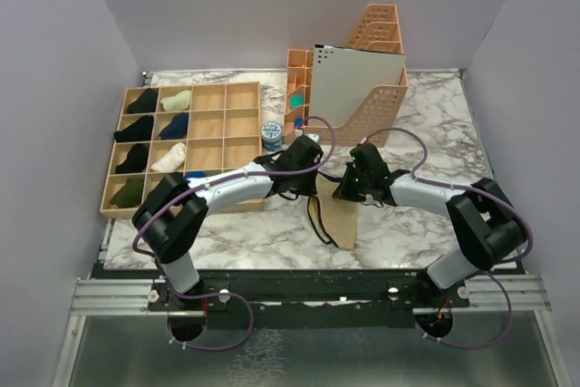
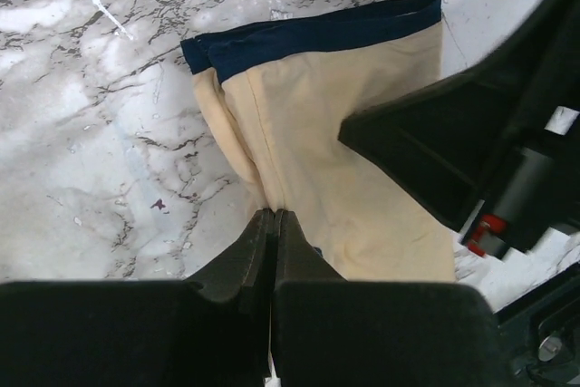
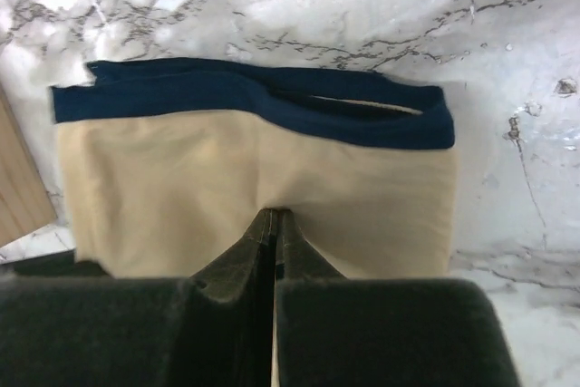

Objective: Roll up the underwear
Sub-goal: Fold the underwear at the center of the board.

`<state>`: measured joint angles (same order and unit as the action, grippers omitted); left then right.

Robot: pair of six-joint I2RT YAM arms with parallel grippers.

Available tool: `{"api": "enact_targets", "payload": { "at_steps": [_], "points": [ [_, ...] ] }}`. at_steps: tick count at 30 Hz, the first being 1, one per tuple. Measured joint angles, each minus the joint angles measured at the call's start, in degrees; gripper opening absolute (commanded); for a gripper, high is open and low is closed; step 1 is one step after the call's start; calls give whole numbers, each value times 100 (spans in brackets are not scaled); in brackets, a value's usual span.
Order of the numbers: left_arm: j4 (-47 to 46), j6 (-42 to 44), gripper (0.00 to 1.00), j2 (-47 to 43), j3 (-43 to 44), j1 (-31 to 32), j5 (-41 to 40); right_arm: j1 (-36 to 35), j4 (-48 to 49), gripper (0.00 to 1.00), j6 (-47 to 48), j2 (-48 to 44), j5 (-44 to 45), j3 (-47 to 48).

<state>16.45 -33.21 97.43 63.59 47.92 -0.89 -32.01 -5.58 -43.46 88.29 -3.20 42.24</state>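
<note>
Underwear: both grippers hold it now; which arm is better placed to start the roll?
Probably right. The right gripper pinches the underwear mid-fabric, its waistband straight ahead. The left gripper holds a side edge, off centre.

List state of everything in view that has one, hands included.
underwear: folded over, not yet rolled, pinched by both hands
left hand: shut on underwear edge
right hand: shut on the middle of the underwear
wooden organizer: partly filled, rolled items in the left columns
file holders: upright
</note>
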Motion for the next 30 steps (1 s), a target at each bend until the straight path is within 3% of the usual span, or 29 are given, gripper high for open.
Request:
{"api": "enact_targets", "payload": {
  "at_steps": [10, 16, 25, 30],
  "points": [
    [-57, 94, 0, 2, 162, 94, 439, 74, 1325, 3, -699, 258, -363, -568],
    [-195, 37, 0, 50, 166, 219, 741, 214, 1635, 4, -879, 203, -527, -776],
    [-315, -396, 0, 229, 282, 229, 811, 415, 979, 6, -815, -765, -505, -892],
    [-317, -472, 0, 229, 345, 236, 800, 426, 127, 8, -732, -1491, 48, -866]
  ]
}}
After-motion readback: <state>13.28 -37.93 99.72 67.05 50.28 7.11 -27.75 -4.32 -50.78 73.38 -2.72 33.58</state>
